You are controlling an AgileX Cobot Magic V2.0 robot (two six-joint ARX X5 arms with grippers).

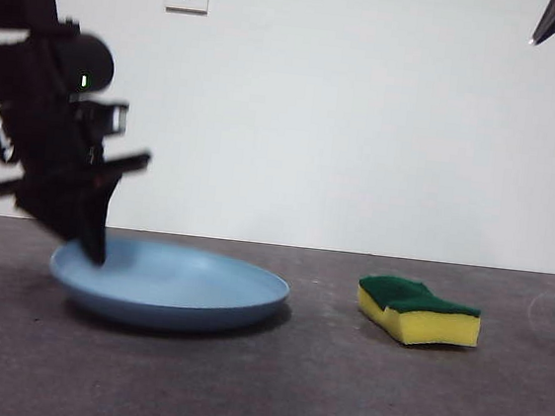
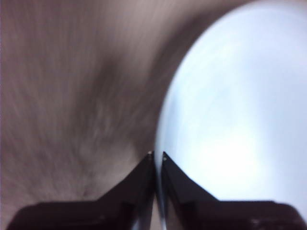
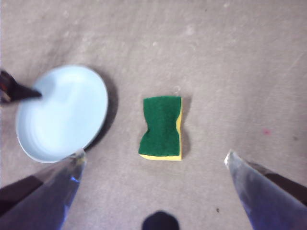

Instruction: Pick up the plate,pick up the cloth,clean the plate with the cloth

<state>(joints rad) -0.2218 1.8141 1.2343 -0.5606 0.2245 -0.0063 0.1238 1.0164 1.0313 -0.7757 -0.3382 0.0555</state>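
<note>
- The table (image 1: pixel 337 393) is carrying both task things, well apart from each other.
- The plate (image 1: pixel 175 285) is lying flat at one side of the table; the first step, picking it up, is the one in hand and looks not yet done.
- The left gripper (image 2: pixel 157 157) is sitting at the plate's rim, its jaws drawn almost together with the thin rim edge running into the narrow gap, so it seems to be pinching the plate; the wrist view is blurred.
- The right gripper (image 3: pixel 153 163) is hanging high above the table with jaws spread wide and holding nothing.
- The sponge (image 3: pixel 161 127) is resting green side up well to the right of the plate, below and to the left of the right gripper.
- Next, I judge, the left arm is needing a firm pinch before lifting, and the right arm a leftward descent onto the sponge.
</note>
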